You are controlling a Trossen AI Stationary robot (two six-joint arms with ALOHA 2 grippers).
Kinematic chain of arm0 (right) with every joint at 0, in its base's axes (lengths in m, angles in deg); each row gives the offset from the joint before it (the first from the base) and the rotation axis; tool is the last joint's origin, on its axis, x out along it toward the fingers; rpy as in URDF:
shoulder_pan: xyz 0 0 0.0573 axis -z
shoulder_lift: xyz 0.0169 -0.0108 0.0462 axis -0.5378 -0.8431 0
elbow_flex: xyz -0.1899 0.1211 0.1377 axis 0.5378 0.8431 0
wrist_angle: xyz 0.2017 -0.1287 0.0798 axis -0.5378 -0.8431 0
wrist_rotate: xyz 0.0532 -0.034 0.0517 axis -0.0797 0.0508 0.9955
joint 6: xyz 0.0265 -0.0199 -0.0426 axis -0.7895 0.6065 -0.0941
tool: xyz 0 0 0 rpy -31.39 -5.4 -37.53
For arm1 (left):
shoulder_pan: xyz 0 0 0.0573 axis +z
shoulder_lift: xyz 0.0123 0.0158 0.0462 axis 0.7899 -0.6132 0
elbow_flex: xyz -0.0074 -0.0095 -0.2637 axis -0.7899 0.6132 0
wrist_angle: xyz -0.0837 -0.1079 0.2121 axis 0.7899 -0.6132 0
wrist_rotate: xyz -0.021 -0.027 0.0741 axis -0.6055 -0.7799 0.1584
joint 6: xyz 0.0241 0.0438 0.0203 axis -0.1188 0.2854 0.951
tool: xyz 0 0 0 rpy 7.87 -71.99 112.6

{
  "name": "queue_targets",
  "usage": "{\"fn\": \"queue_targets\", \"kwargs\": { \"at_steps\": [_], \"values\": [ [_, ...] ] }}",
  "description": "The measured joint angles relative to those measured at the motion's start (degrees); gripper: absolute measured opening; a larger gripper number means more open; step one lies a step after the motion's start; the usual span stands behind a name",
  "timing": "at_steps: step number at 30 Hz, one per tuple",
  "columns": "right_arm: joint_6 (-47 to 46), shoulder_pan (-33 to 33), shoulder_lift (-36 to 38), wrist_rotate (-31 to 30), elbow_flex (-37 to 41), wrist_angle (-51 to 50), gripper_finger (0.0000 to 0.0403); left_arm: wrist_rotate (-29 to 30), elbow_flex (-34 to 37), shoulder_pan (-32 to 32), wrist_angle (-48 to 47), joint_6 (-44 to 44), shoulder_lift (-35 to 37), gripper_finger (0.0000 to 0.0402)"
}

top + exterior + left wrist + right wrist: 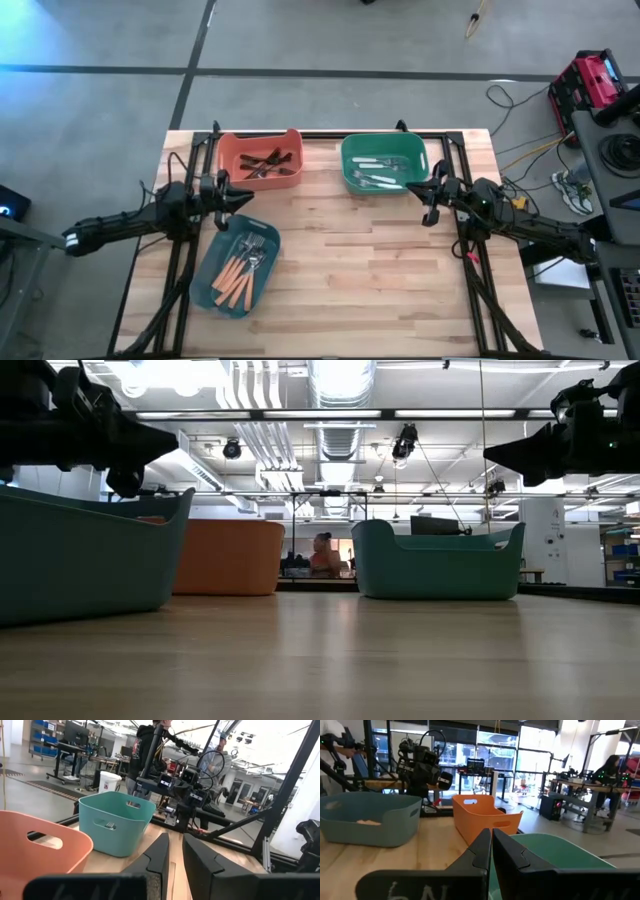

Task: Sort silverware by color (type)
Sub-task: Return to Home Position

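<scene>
1. Your left gripper [243,198] hangs above the table [370,280], over the gap between the orange bin [260,134] and the blue-green bin [206,264]. In the left wrist view its fingers [160,855] sit almost together, with only a thin slit between them and nothing held.
2. Your right gripper [420,192] hangs just beside the corner of the green bin [384,139] nearest the right arm. In the right wrist view its fingers [481,847] are pressed together and hold nothing.
3. Your black forks [265,163] lie in a loose heap inside the orange bin, on the far side of the table towards the left.
4. Your white forks [378,172] lie inside the green bin, also on the far side. It sits to the right of the orange bin, and the two bins stand apart.
5. Your orange-handled forks [238,270] lie side by side in the blue-green bin. Their handles point towards the near edge and their metal heads towards the far side. This bin sits at an angle, nearer the left arm.
6. In the low view both arms sit higher than the bin rims. A person [323,555] shows far off in the room, between the orange and green bins.
</scene>
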Motion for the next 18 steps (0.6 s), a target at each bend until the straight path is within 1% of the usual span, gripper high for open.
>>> {"fn": "queue_targets", "kwargs": {
  "at_steps": [10, 18],
  "values": [
    [0.0, 0.0, 0.0, 0.0, 0.0, 0.0, 0.0009, 0.0, -0.4, 0.0, 0.2, 0.0, -1.2, 0.0037],
    [-0.1, -1.5, 3.9, 0.1, 0.0, -0.1, 0.0009, 0.0, -0.4, 0.0, 0.0, 0.0, -2.2, 0.0037]
  ]
}}
